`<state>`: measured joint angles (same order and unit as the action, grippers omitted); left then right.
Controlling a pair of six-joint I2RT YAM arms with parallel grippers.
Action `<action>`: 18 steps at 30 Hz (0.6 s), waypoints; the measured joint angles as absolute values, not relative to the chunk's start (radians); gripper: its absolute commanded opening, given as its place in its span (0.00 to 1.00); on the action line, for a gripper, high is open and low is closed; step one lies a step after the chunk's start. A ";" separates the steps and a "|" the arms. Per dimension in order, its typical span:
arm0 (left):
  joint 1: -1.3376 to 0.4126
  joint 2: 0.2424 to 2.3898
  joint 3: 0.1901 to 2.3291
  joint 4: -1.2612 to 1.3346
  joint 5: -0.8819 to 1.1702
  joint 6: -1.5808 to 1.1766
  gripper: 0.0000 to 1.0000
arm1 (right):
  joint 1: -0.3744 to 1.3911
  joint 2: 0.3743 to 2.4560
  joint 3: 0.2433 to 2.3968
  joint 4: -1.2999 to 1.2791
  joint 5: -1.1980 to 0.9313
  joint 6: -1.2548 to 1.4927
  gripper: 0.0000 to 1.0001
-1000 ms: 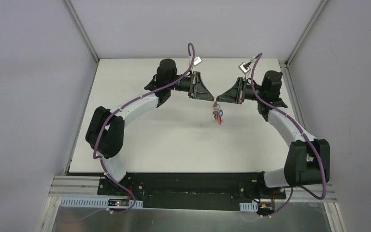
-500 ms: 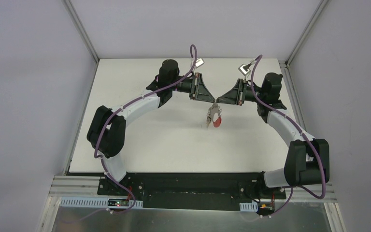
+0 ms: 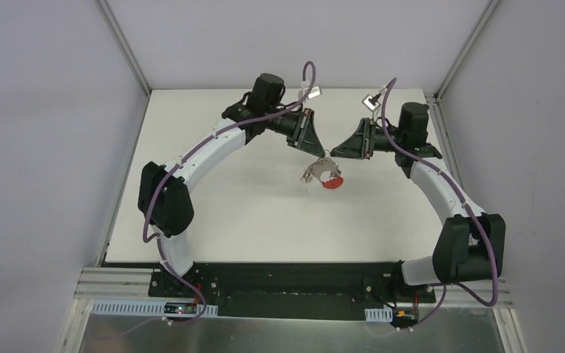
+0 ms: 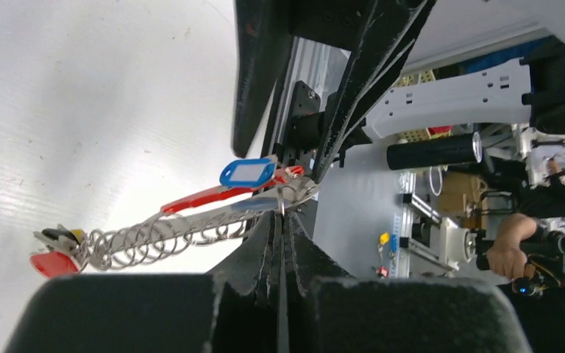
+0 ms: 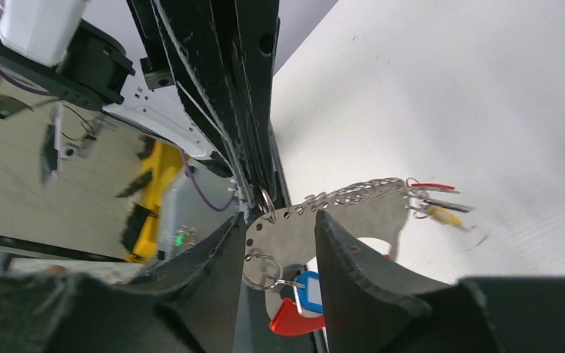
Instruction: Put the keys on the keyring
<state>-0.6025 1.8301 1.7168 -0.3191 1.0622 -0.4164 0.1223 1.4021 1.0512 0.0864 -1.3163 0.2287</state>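
Note:
The keyring (image 3: 321,173) is a grey metal plate with a row of small rings and a red section (image 3: 332,183). It hangs above the table between the two grippers. My left gripper (image 3: 321,153) is shut on a small ring at the plate's top end (image 4: 283,208). In the left wrist view the plate shows edge-on, with a blue tag (image 4: 246,173) near my gripper and small red and yellow keys (image 4: 53,259) at its far end. My right gripper (image 3: 334,153) is open, its fingers either side of the plate (image 5: 338,220). A blue tag (image 5: 309,291) and the red section (image 5: 291,318) hang between them.
The white table (image 3: 221,198) lies under the keyring, walled by grey panels at left, right and back. Purple cables loop over both arms. Thin red and yellow keys (image 5: 441,213) dangle from the plate's far end over the table.
My left gripper has turned. The keyring has tilted from hanging straight down to spread leftward, red section at lower right. The right gripper tip has drawn slightly apart.

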 measured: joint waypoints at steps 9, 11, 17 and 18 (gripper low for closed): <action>-0.670 1.909 2.028 -0.999 0.983 0.059 0.00 | 0.140 1.374 1.144 -0.218 -1.326 -0.091 0.53; -0.682 1.914 2.029 -1.047 0.978 0.092 0.00 | 0.155 1.374 1.144 -0.237 -1.332 -0.113 0.50; -0.693 1.915 2.026 -1.050 0.984 0.096 0.00 | 0.219 1.374 1.130 -0.251 -1.351 -0.144 0.47; -0.693 1.915 2.020 -1.034 0.988 0.089 0.00 | 0.228 1.374 1.126 -0.252 -1.353 -0.146 0.47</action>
<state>-0.6930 1.9148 2.0201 -1.0344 0.9878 0.0887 0.2283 1.3735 1.1263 -0.2516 -1.3525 -0.1459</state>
